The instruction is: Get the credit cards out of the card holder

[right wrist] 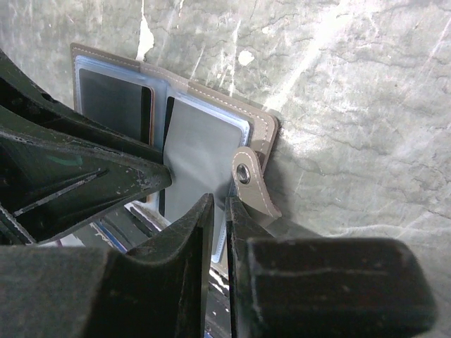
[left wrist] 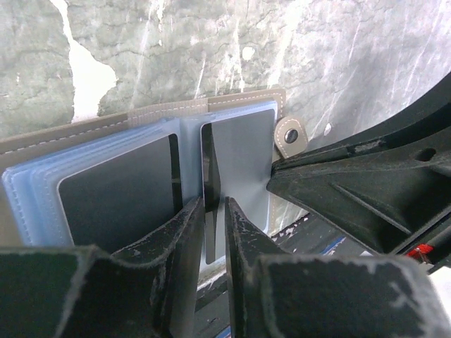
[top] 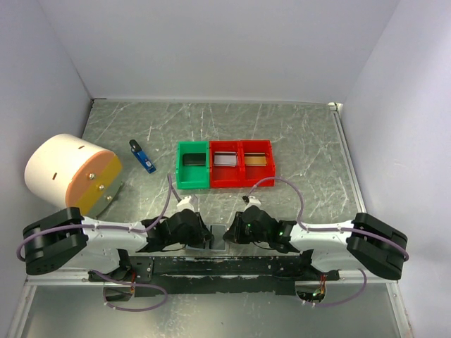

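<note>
Item: card holder, tan-grey stitched bifold, lying open and flat on the grey marbled worktop, close to the arm bases, on the near side of the trays, between the two wrists
- Inner face: pale blue-grey clear sleeves; a dark card shows behind the left-hand sleeve
- Snap tab: sticks out from the holder's right edge, stud visible

Left gripper: comes in from the left, over the left-hand panel; jaws drawn to a narrow slot at a flat dark strip along the right-hand panel's left edge

Right gripper: at the holder's right-hand panel, just beside the snap tab; jaws almost together, at the right edge of that panel's sleeve, with a pale strip showing in the slit. In the left wrist view its fingertip touches the panel's right edge

Other contents, far side of the holder:
- green tray, touching the red trays in one row
- blue-and-black gadget, left of the green tray
- white and orange drum, at the far left
</note>
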`<act>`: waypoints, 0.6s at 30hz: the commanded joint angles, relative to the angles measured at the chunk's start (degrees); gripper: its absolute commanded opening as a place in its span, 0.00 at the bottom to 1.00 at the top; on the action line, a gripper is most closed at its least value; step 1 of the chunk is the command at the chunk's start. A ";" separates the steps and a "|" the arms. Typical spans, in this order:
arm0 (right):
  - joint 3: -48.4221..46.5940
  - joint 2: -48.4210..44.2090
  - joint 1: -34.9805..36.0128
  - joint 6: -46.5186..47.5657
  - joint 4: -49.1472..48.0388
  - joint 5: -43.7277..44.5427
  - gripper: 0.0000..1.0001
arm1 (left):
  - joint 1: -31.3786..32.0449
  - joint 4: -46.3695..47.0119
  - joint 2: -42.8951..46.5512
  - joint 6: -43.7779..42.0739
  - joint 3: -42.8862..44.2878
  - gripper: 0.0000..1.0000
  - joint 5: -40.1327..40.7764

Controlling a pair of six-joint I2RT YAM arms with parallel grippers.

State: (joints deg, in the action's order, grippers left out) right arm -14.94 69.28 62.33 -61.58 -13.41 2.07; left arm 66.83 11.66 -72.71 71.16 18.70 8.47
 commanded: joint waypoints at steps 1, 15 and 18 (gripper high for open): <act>2.66 3.15 0.20 0.23 3.92 -0.26 0.13 | -0.12 7.57 1.11 1.44 -1.95 0.28 -2.26; 3.39 4.49 0.23 -0.19 2.61 -0.61 0.12 | -0.12 17.36 3.75 3.25 -6.39 0.15 -3.36; 3.24 4.14 0.22 -0.29 3.47 -0.08 0.12 | -0.07 15.57 5.21 3.11 -6.24 0.07 -2.85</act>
State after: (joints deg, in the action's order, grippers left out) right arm -14.02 71.02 62.19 -62.17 -17.41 1.48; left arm 66.46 21.85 -69.78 73.43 11.49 8.29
